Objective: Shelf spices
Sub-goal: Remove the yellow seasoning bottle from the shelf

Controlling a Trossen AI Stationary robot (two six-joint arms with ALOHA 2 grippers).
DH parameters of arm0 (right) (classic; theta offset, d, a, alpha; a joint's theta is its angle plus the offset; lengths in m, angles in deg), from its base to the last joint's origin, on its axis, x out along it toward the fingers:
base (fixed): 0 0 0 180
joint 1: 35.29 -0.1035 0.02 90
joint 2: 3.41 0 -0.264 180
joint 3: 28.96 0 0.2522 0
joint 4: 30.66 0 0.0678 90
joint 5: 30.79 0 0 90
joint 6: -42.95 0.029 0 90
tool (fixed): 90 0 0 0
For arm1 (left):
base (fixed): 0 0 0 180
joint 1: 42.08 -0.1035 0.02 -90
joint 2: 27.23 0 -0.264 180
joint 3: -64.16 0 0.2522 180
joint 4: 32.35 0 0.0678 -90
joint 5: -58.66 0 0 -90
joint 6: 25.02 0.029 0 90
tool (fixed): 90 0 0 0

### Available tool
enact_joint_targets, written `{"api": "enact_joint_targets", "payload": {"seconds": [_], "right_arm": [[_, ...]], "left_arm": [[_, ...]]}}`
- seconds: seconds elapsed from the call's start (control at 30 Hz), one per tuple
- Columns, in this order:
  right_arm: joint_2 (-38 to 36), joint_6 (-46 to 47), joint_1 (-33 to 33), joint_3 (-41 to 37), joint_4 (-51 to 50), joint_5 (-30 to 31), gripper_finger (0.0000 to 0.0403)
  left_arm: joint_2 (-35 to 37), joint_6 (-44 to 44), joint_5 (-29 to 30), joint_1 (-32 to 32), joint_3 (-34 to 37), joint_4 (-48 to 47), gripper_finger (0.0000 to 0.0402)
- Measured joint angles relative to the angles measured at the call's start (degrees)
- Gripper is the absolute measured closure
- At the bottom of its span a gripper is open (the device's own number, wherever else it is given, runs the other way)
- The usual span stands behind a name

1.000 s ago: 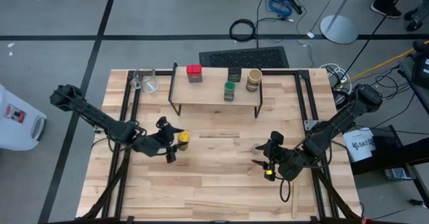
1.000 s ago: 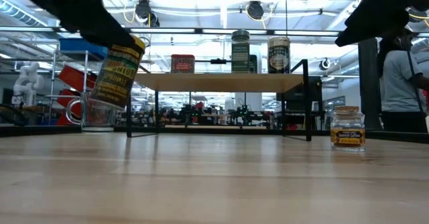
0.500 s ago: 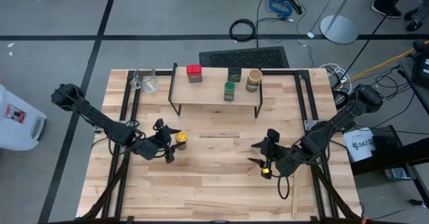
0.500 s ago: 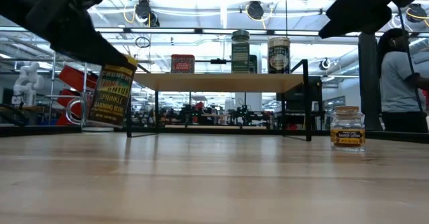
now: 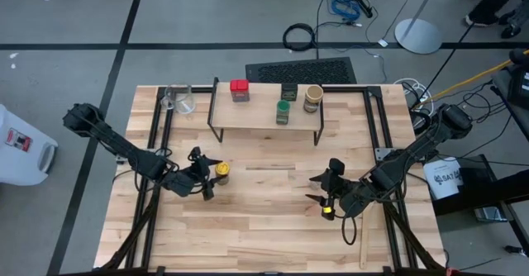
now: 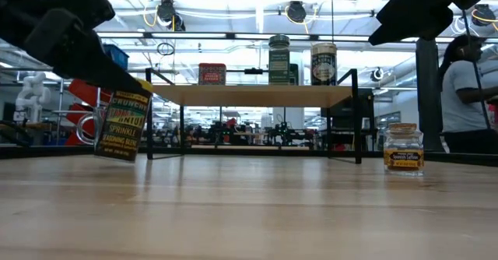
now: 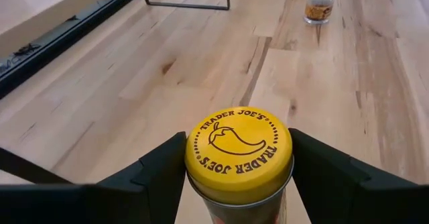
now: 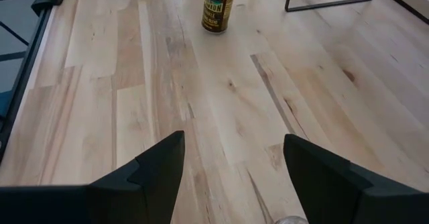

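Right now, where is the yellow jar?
The yellow jar is held just above the table's left half, in front of the shelf, between the left gripper's fingers.

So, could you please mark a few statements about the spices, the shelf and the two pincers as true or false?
1. The left pincer is closed on the yellow jar. True.
2. Four containers stand on the shelf. True: red square tin, dark tin, green-lidded jar, tan jar.
3. The right pincer holds the tiny brown jar. False: it is open and empty; the jar stands on the table.
4. The yellow jar lies on its side. False: it is near upright, slightly tilted.
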Motion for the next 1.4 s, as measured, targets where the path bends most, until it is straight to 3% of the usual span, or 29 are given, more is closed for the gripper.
{"api": "enact_joint_targets", "payload": {"seconds": [0.3, 0.93, 1.23, 1.4], "right_arm": [[0.00, 0.00, 0.00, 0.00, 0.00, 0.00, 0.0161], [0.00, 0.02, 0.00, 0.02, -0.01, -0.18, 0.0161], [0.00, 0.20, 0.00, 0.04, -0.02, -0.20, 0.0161], [0.00, 0.21, 0.00, 0.04, -0.02, -0.20, 0.0161]], "left_arm": [[0.00, 0.20, -3.63, 0.00, 0.00, 0.06, 0.0157], [0.00, -0.69, -3.16, 1.73, 0.00, 0.48, 0.0157], [0.00, -1.44, -2.29, 1.73, -0.04, 0.58, 0.0109], [0.00, -0.91, -1.72, 1.73, -0.04, 0.83, 0.0103]]}}
